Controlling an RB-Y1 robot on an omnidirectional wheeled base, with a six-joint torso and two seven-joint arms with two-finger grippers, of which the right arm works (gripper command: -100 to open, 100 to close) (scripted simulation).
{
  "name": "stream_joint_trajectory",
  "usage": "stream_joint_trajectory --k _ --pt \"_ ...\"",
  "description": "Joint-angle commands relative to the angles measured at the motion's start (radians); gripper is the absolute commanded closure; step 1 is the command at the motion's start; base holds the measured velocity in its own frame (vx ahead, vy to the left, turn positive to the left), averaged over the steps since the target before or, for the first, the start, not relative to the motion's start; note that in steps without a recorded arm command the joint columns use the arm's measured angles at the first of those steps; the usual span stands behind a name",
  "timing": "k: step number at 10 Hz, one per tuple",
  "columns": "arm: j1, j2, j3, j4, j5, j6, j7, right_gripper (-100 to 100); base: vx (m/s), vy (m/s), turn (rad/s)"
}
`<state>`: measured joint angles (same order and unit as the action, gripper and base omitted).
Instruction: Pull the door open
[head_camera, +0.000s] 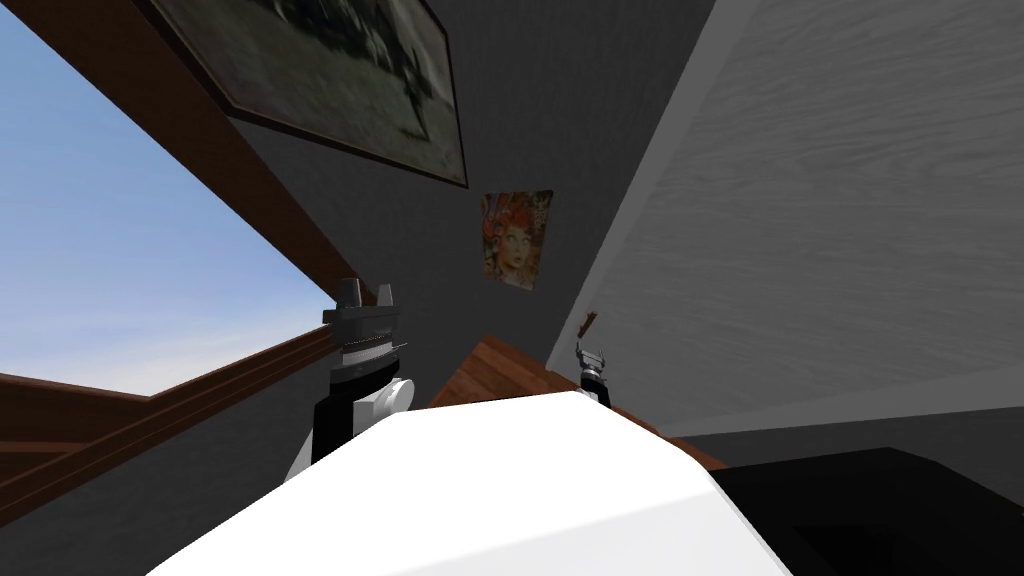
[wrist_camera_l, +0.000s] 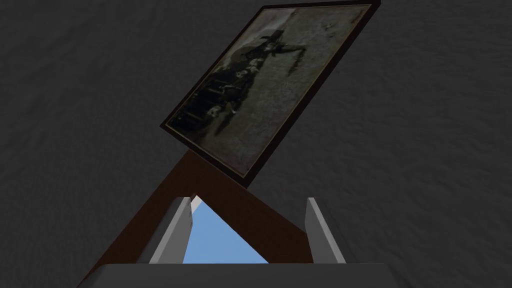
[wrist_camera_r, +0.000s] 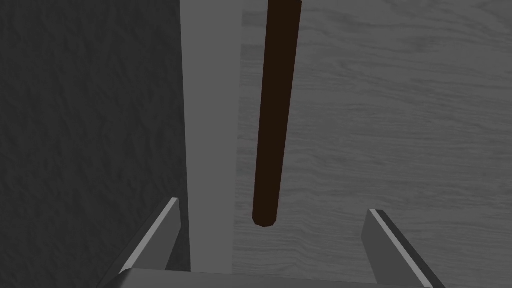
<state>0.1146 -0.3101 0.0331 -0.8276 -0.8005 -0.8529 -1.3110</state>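
A grey wood-grained door (head_camera: 830, 220) fills the right of the head view, with a small dark brown handle (head_camera: 588, 322) near its edge. My right gripper (head_camera: 592, 356) sits just below that handle. In the right wrist view the handle is a long dark brown bar (wrist_camera_r: 272, 115) standing off the grey door (wrist_camera_r: 390, 125), its free end just beyond my open right gripper (wrist_camera_r: 272, 220) and between the lines of the two fingers, not touched. My left gripper (head_camera: 365, 296) is raised at the left by the window, open (wrist_camera_l: 250, 220) with nothing in it.
The pale grey door frame (wrist_camera_r: 210, 125) runs beside the handle, with a dark grey wall (head_camera: 520, 110) past it. A brown-framed window (head_camera: 120, 250), a dark picture (head_camera: 340, 70) and a small poster (head_camera: 516, 238) are on that wall. A strip of brown floor (head_camera: 495, 375) shows by the door.
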Motion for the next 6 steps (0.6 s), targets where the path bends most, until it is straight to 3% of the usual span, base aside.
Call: stream_joint_trajectory --k 1,3,6 --pt "0.000 0.000 0.000 0.000 0.000 0.000 0.000 -100 0.054 -0.032 0.024" --pt "0.000 -0.008 0.002 0.014 0.002 -0.008 -0.020 -100 0.181 -0.063 -0.003" --pt "0.001 -0.023 0.007 0.039 0.007 -0.020 -0.050 -100 0.188 -0.120 0.003"
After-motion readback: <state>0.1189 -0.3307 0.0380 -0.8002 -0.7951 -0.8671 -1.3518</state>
